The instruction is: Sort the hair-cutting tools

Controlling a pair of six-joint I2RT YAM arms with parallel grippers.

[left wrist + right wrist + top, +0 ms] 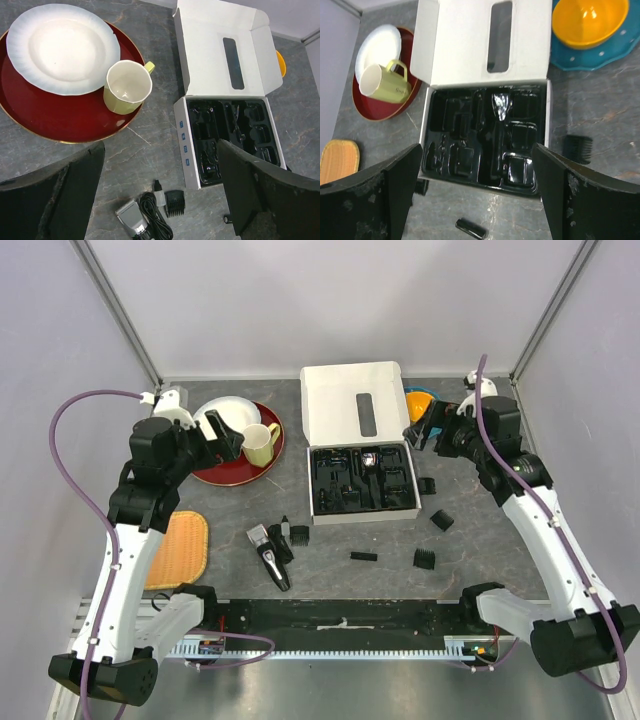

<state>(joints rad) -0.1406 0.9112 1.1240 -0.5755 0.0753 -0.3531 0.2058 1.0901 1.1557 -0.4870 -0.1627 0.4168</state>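
Note:
The black-and-silver clipper [268, 555] lies on the table in front of the box, with its coiled cord, a small bottle [161, 193] and a black comb attachment [175, 202] beside it. Other comb attachments lie loose at the front [363, 557], front right [424, 559] and right [441, 521], and one beside the box [577, 148]. The open white box holds a black tray [362, 480]. My left gripper [228, 440] hovers open and empty over the plates. My right gripper [420, 430] hovers open and empty at the box's right rear. I cannot pick out the thin brush.
A red plate [215, 472] carries a white plate [222, 418] and a yellow mug [260, 443] at the back left. An orange bowl on a blue plate [590, 20] stands behind the box. A woven mat [180, 548] lies at the front left. The box lid [355, 410] is folded back.

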